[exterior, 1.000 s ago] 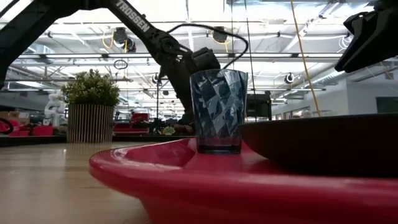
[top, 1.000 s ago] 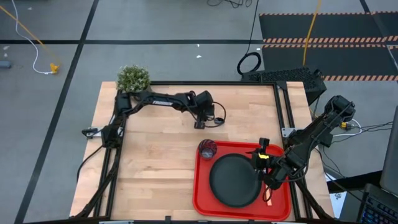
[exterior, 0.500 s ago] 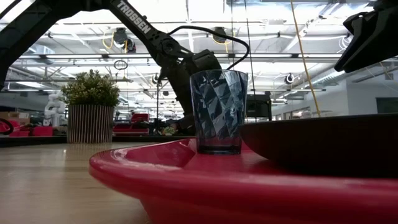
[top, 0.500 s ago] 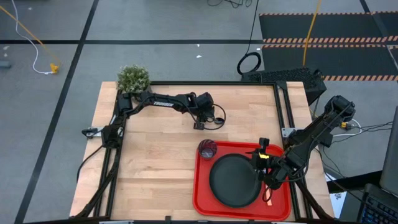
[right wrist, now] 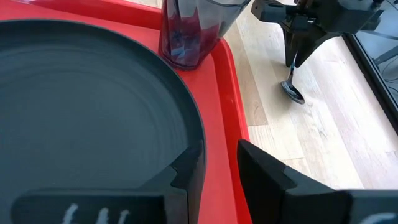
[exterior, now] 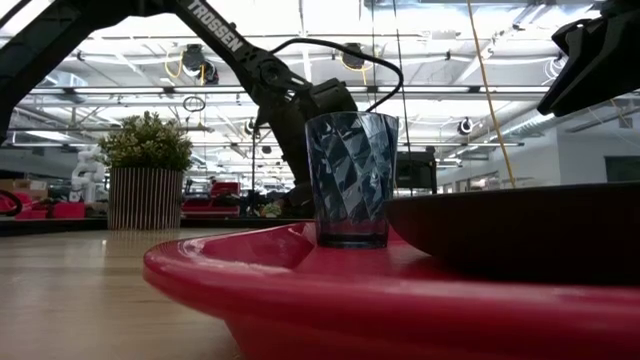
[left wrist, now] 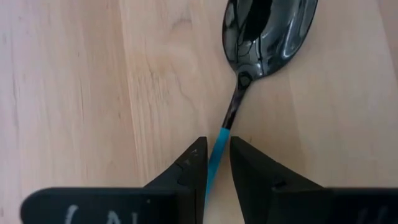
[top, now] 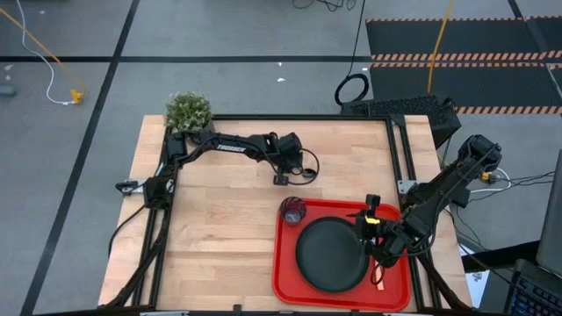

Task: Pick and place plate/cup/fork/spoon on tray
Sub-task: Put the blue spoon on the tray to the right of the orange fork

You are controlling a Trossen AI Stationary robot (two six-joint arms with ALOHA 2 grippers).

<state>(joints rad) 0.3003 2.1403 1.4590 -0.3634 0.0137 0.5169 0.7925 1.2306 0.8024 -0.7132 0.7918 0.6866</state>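
Observation:
The spoon, with a light blue handle and a dark bowl, is in my left gripper, which is shut on it above the bare wood at the table's far middle. The red tray at the near right holds the black plate and the glass cup, which stands upright in the tray's far left corner. The fork's orange handle lies on the tray to the right of the plate. My right gripper hovers over the plate's right rim, its fingers a narrow gap apart and holding nothing. My left gripper pinches the spoon's blue handle between its two fingers, which come from above and point down. The spoon slopes gently down from the fingers, bowl lowest and right at the tabletop. I cannot tell whether the bowl touches the wood.
A potted plant stands at the table's far left corner. A black frame rail runs along the table's right edge. Bare wood lies left of the tray.
My left arm has shifted very slightly toward the near edge, and its fingers have closed on the spoon.

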